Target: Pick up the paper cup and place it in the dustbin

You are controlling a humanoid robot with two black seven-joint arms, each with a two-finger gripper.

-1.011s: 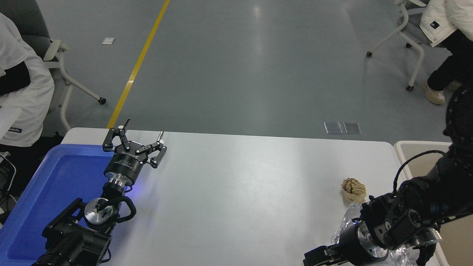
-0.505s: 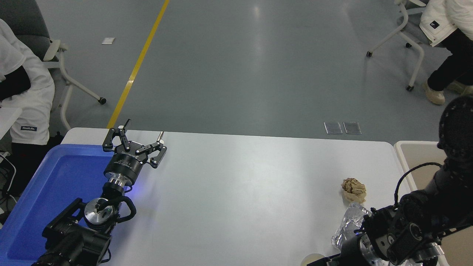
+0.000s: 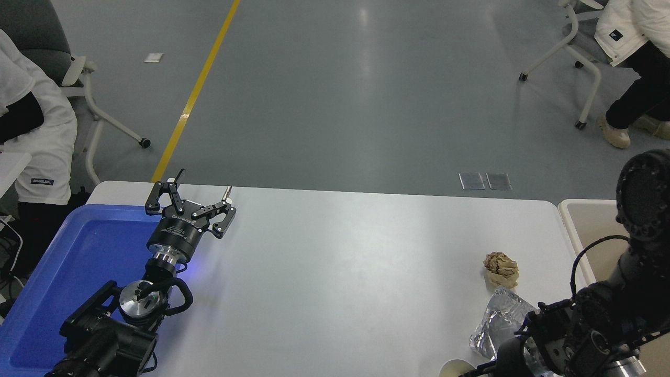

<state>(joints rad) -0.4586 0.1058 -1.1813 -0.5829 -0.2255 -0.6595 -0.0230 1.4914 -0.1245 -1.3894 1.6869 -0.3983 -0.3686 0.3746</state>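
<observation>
Small white paper cup [image 3: 455, 368] sits on the white surface [image 3: 340, 262] at the bottom edge, just left of the crinkled silver foil tray [image 3: 497, 324], not yet in the large beige dustbin [image 3: 589, 230] right of the tray, so pickup and drop both look left to do. Right end effector [image 3: 473, 373] is right at the cup, mostly cut off, opening and hold: cannot tell. Crumpled brown paper ball [image 3: 501, 268] lies just beyond the tray, between cup and bin; left end effector [image 3: 201, 198] parked spread wide and empty over the blue plastic tray [image 3: 78, 272], far left of the foil.
</observation>
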